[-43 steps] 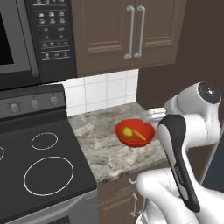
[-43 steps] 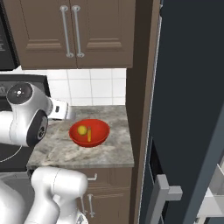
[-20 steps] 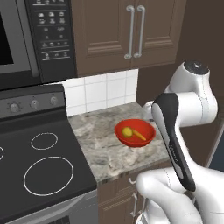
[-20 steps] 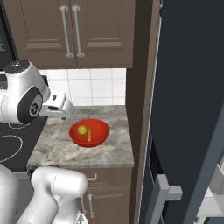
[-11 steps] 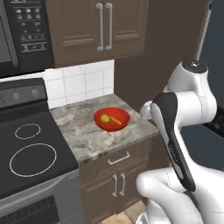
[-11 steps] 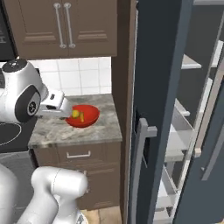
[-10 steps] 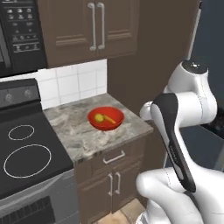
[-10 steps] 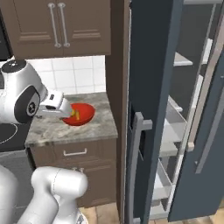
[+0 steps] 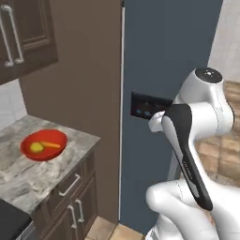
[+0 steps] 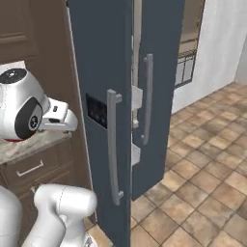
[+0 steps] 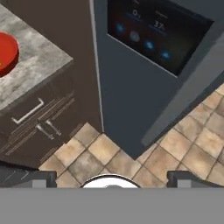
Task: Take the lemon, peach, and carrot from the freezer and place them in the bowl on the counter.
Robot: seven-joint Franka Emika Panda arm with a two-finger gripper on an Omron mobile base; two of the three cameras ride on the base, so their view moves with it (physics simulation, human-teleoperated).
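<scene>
Beside the tall dark blue-grey freezer [image 9: 164, 75], the robot's gripper [image 11: 109, 175] has its fingers apart and empty; the peach looks next, since the shiny red bowl [image 9: 44, 145] already holds the yellow lemon [image 9: 36, 147] and orange carrot [image 9: 50, 144].

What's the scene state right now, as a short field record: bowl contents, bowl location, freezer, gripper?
bowl: red bowl on the counter, left of the freezer
bowl contents: lemon and carrot inside; no peach seen in it
freezer: dark blue-grey freezer straight ahead, display panel facing the hand camera, silver door handle in the right base view
gripper: open, holding nothing; finger tips above the tiled floor
</scene>
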